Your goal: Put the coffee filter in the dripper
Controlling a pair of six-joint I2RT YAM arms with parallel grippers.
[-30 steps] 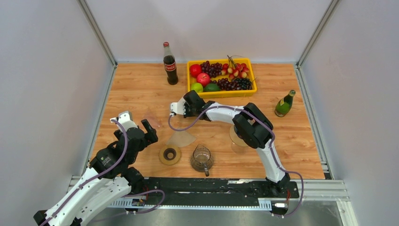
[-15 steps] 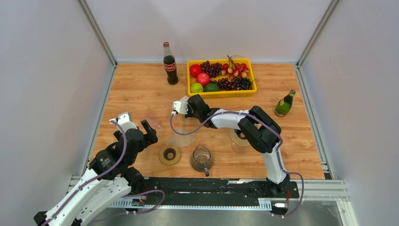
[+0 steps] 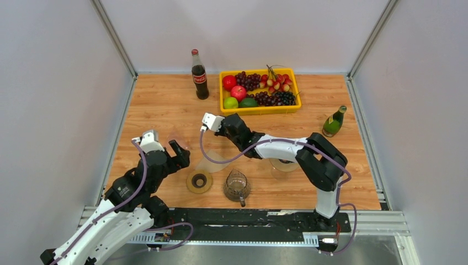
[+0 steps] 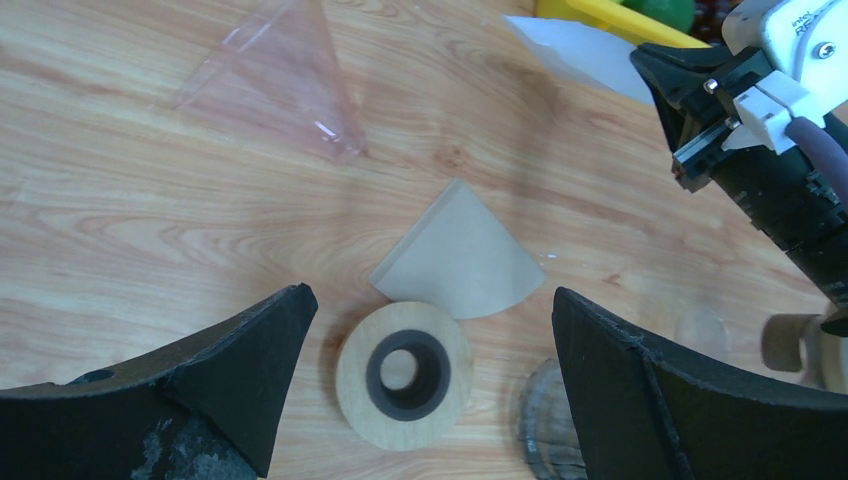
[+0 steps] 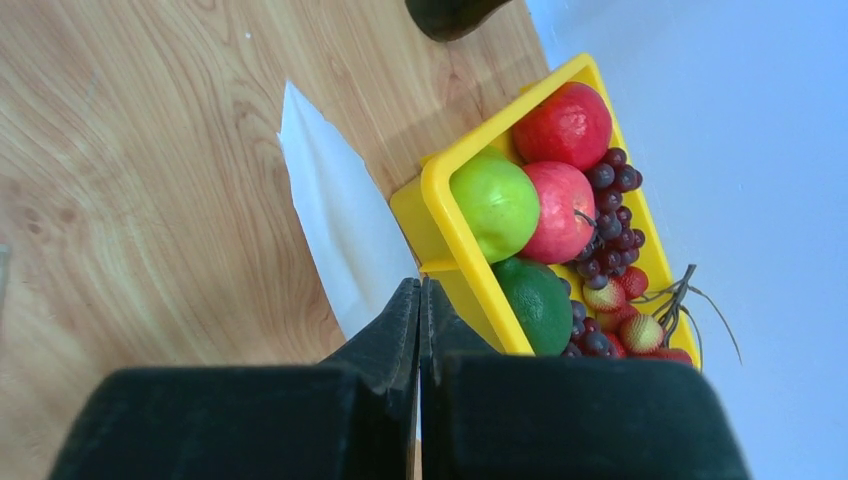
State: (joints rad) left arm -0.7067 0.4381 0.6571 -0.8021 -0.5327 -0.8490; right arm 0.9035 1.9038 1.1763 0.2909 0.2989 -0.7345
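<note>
My right gripper (image 5: 420, 290) is shut on a folded white coffee filter (image 5: 338, 228) and holds it above the table, next to the yellow tray. It shows in the top view (image 3: 222, 123) and the left wrist view (image 4: 668, 85), the filter only in the left wrist view. A clear plastic bag (image 4: 285, 90) lies flat on the wood (image 3: 176, 136). A brown fan-shaped filter (image 4: 455, 255) lies flat beside a wooden ring with a dark hole (image 4: 403, 373). My left gripper (image 4: 430, 300) is open and empty above that ring (image 3: 199, 181).
A glass carafe (image 3: 237, 185) stands right of the ring. A clear round glass piece (image 3: 281, 161) lies under the right arm. A yellow fruit tray (image 3: 259, 109), a cola bottle (image 3: 199, 74) and a green bottle (image 3: 333, 122) stand at the back.
The right arm's elbow has swung right and down, with the shut gripper and white filter rising. My left gripper has moved a little right, toward the wooden ring.
</note>
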